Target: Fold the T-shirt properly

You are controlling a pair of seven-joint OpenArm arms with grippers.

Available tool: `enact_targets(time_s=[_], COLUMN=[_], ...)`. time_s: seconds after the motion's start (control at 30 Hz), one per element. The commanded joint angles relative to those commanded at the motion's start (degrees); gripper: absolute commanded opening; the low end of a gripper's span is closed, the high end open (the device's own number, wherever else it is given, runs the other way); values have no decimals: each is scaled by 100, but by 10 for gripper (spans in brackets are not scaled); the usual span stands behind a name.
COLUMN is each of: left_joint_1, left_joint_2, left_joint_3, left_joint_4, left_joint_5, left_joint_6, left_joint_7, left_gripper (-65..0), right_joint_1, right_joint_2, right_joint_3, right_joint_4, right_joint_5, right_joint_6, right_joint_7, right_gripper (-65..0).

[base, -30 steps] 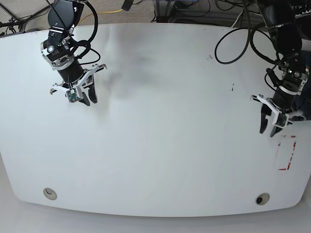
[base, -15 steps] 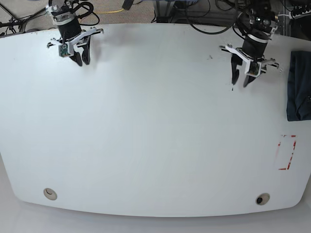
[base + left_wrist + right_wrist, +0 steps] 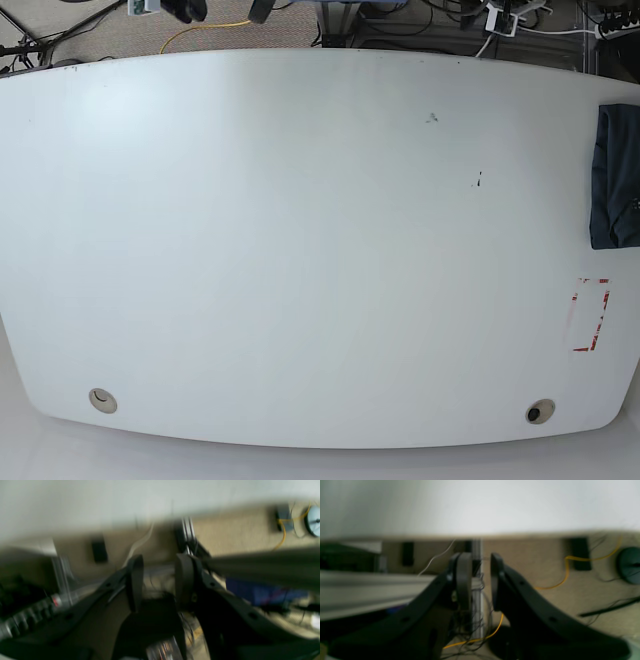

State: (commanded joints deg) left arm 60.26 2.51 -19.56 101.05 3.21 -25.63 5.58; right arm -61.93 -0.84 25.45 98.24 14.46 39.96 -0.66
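Observation:
The dark navy T-shirt lies as a compact bundle at the table's right edge, cut off by the frame. No gripper touches it. In the left wrist view my left gripper is blurred, its fingers apart with nothing between them, held over the floor beyond the white table. My right gripper shows a narrow empty gap between its fingers, also past the table's edge. In the base view the tip of the right gripper peeks in at the top left; part of the left gripper shows at the top right.
A red tape rectangle marks the table near the right front. Two round holes sit by the front edge. Cables, including a yellow one, lie on the carpet behind the table.
Both arms have drawn back over the table's far edge. Only parts of both grippers remain at the top of the base view.

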Motion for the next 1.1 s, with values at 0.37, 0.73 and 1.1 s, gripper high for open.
enact_targets(time_s=[0.37,0.73,1.1], left_joint_1=[-1600,-4070,-5073], left_joint_2=[-536,-1002,-897], left_joint_3=[334,818,1424], left_joint_4=[-3640,-8193,-9284], left_joint_5=[44,114,185], left_joint_6=[18,712,1301], left_joint_7=[9,-800,-905], left_gripper=[-461,-458,-457], right_joint_1=[1310,3015,4062], right_joint_2=[229,316,369], right_joint_3=[-809,-818,-818], right_joint_4=[-3033,-5916,-7420], right_joint_5=[-914,-1864,-2444], right_joint_6=[-167,-1143,-2119], right_joint_7=[167,607,607], right_gripper=[-530,-530,-523])
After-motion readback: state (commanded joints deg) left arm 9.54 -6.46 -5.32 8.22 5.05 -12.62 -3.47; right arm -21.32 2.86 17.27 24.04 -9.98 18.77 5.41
